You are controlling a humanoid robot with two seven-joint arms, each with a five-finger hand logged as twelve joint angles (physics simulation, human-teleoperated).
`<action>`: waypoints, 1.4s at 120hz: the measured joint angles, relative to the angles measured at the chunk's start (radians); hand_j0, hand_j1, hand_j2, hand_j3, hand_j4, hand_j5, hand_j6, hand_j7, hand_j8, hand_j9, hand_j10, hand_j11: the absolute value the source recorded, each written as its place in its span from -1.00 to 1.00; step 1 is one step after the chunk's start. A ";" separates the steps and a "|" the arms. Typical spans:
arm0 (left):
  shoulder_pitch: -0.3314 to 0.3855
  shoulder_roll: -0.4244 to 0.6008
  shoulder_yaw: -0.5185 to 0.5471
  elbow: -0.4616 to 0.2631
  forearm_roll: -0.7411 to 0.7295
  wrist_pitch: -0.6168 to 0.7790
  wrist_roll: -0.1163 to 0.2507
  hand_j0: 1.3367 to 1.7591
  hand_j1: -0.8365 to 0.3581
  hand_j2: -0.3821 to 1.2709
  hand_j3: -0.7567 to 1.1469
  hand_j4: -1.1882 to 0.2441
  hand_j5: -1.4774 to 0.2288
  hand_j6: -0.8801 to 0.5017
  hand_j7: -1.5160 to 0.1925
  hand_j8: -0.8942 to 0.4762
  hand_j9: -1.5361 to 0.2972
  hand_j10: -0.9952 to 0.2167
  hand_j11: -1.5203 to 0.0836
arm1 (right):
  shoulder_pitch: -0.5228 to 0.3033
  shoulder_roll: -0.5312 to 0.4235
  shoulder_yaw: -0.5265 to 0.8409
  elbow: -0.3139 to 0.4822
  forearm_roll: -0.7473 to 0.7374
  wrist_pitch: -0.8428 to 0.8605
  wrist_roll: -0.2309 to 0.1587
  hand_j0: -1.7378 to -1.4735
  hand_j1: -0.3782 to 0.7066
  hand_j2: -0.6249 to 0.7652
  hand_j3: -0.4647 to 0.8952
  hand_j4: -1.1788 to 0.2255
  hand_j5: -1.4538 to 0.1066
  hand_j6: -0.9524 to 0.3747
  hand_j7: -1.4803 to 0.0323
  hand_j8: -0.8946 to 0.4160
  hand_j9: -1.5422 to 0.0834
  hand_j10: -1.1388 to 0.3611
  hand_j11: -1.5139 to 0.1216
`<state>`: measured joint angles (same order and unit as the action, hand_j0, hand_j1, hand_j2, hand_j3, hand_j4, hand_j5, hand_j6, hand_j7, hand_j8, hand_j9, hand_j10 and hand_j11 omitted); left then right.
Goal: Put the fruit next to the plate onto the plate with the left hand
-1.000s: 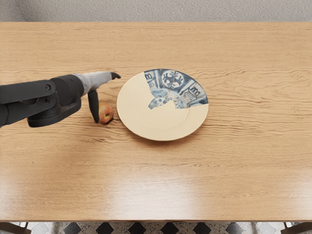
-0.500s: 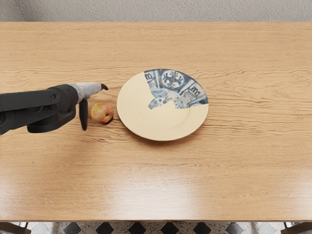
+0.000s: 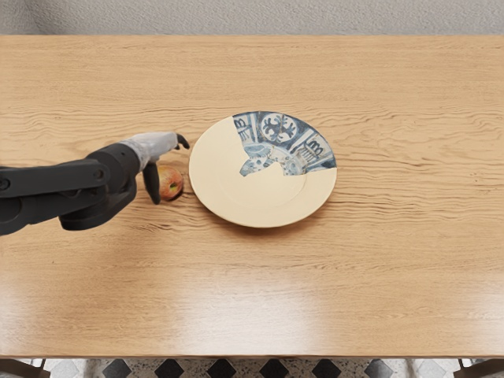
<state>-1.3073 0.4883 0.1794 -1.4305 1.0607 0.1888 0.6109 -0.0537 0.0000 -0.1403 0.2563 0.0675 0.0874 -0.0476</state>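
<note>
Well, from the head view a wooden worktop (image 3: 331, 283) is filling nearly the whole picture. A round cream plate (image 3: 224, 187) is lying flat near its middle, with a blue-and-white patterned wedge covering its far right part. A small red-and-yellow apple (image 3: 172, 183) is resting on the wood just beside the plate's left edge (a thin strip of wood is showing between them), so it is lying off the plate.

The dark left arm (image 3: 55, 189) is reaching in from the picture's left edge and running across the worktop towards the apple. The left hand (image 3: 155, 152), grey with dark tips, is hovering over the apple's left side and hiding part of it. Its fingers are standing apart and clasping nothing. One dark finger (image 3: 151, 183) is hanging down in front of the apple's left flank, while another fingertip (image 3: 182, 142) is pointing right, towards the plate's rim, above the apple. Whether the hanging finger is touching the fruit I cannot tell.

Along the bottom edge a strip of chequered floor (image 3: 220, 368) is showing beyond the worktop's near side.
</note>
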 joint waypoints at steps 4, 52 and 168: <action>0.000 0.000 0.000 -0.001 0.001 0.005 0.000 0.52 0.51 -0.48 -0.20 0.32 0.37 -0.08 0.41 -0.05 0.34 0.24 0.51 | 0.000 0.000 0.000 0.000 0.000 0.000 0.000 -0.40 -0.92 -0.10 -0.32 0.66 0.84 0.42 0.93 0.35 0.88 0.50 0.83; 0.039 0.010 0.010 -0.002 0.007 0.061 0.000 0.52 0.44 -0.47 -0.20 0.27 0.31 -0.13 0.36 -0.10 0.29 0.19 0.45 | 0.000 0.000 0.000 0.000 0.000 0.000 0.000 -0.40 -0.92 -0.10 -0.32 0.66 0.84 0.42 0.93 0.35 0.88 0.50 0.83; 0.036 0.001 0.064 0.006 0.049 0.062 0.000 0.52 0.28 -0.45 -0.20 0.16 0.19 -0.24 0.24 -0.21 0.18 0.06 0.32 | 0.000 0.000 -0.001 0.000 0.000 0.000 0.000 -0.40 -0.92 -0.10 -0.32 0.66 0.84 0.42 0.93 0.35 0.88 0.50 0.83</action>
<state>-1.2717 0.4893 0.2439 -1.4250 1.1098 0.2508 0.6109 -0.0537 0.0000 -0.1411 0.2562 0.0675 0.0874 -0.0476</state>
